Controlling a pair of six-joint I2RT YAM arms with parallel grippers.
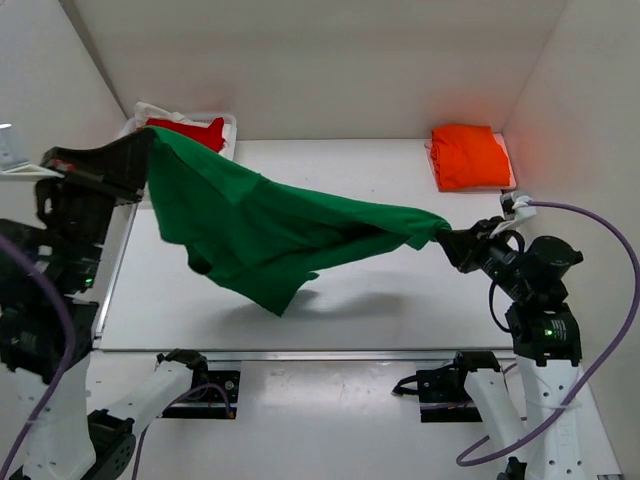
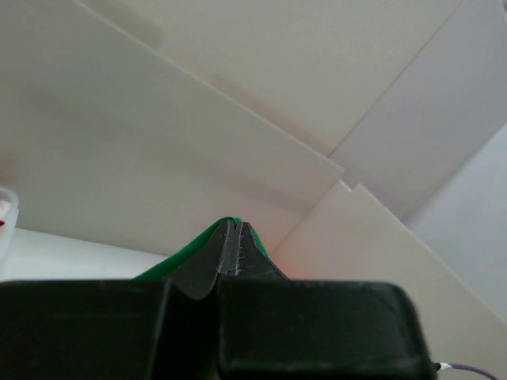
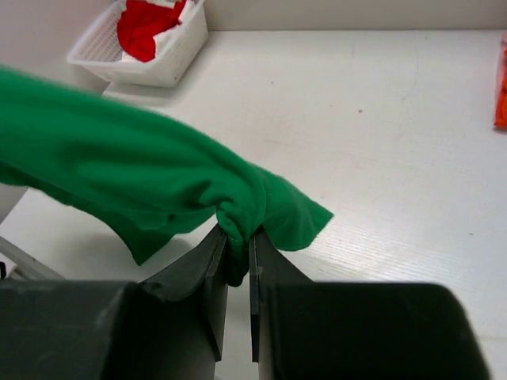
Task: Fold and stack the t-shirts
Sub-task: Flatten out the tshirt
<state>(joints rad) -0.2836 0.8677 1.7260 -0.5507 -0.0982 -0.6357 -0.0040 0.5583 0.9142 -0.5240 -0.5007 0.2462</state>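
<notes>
I hold the green shirt [image 1: 270, 235] stretched above the desk [image 1: 400, 300]: left gripper [image 1: 143, 165] clenched on its 9 o'clock end, right gripper [image 1: 448, 240] pinching the 3 o'clock end. The orange shirt [image 1: 470, 157] lies folded at 1 o'clock (one done, I judge); the red shirt [image 1: 187, 130] sits unfolded in the basket [image 1: 231, 126] at 11 o'clock.

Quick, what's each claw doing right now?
Left claw: closed, pinching the green t-shirt.
Right claw: closed on a bunched bit of the green t-shirt too.
</notes>
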